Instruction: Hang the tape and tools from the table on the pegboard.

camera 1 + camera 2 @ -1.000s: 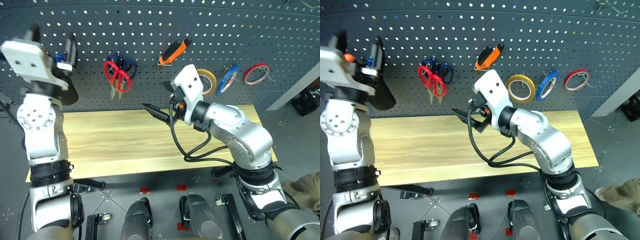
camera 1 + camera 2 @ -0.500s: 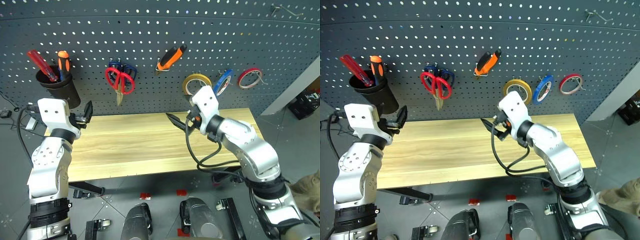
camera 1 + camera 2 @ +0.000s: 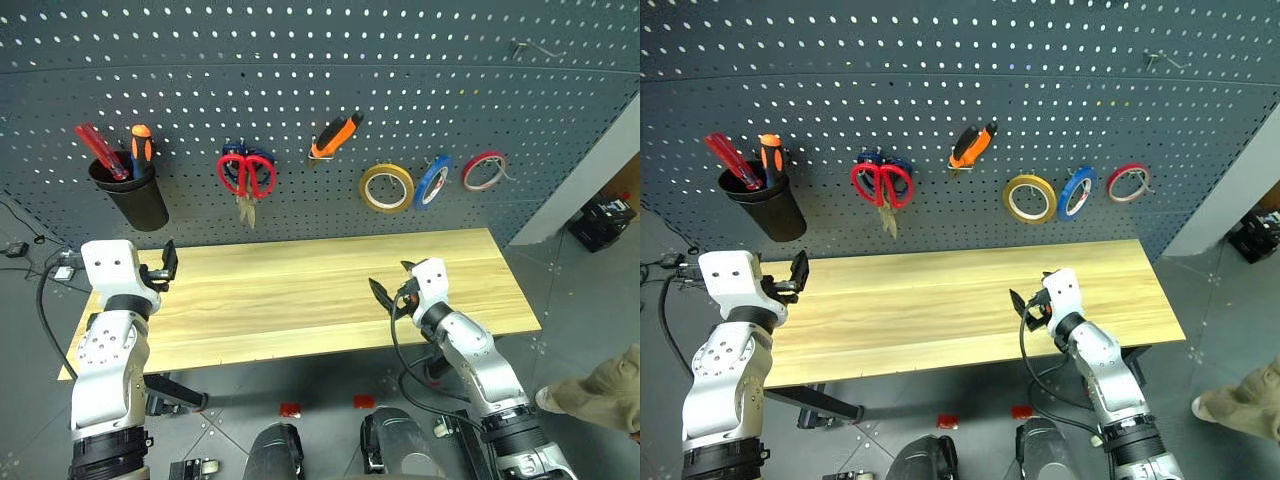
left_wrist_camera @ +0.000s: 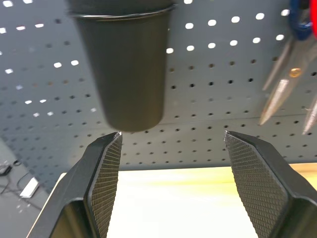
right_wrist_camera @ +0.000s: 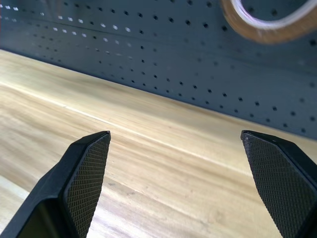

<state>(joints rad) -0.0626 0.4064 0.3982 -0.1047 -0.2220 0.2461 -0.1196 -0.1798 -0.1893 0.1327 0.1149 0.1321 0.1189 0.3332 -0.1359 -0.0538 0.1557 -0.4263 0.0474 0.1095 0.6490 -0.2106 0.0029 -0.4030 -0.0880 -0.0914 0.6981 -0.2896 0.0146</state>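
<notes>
Yellow-tan tape (image 3: pixel 387 188), a thin ring with a wide open centre, hangs on the pegboard (image 3: pixel 300 60) right of centre, above the far edge of the table (image 3: pixel 300 290). Just beside it to the right hang a blue tape ring (image 3: pixel 432 181) and then a red tape ring (image 3: pixel 483 171), each on its own hook.

Tools on the panel: the red-handled scissors (image 3: pixel 250 178) hang blades down, left of centre, overlapping the dark-blue-handled scissors (image 3: pixel 232 158) behind them. The pliers (image 3: pixel 334 136), orange and black in the handles, hang tilted on a hook between the scissors and the yellow-tan ring.

Container: a black cup (image 3: pixel 130 195) is fixed to the board at the far left. It holds a screwdriver with an orange-and-black handle (image 3: pixel 141 145) and a red-handled screwdriver (image 3: pixel 99 150), both handle up and leaning. Whether anything else sits in the cup cannot be told.

Light wood with visible grain forms the tabletop, which carries no tools or tape in the head views.

Left gripper (image 3: pixel 166 265) sits over the left end of the table below the cup, fingers (image 4: pixel 106 173) spread apart with nothing between them; its wrist view looks toward the cup's underside and the scissor blades. Right gripper (image 3: pixel 392 290) is low over the table's right half near the front edge, fingers (image 5: pixel 86 176) spread wide and empty, facing the board beneath the yellow-tan ring.
</notes>
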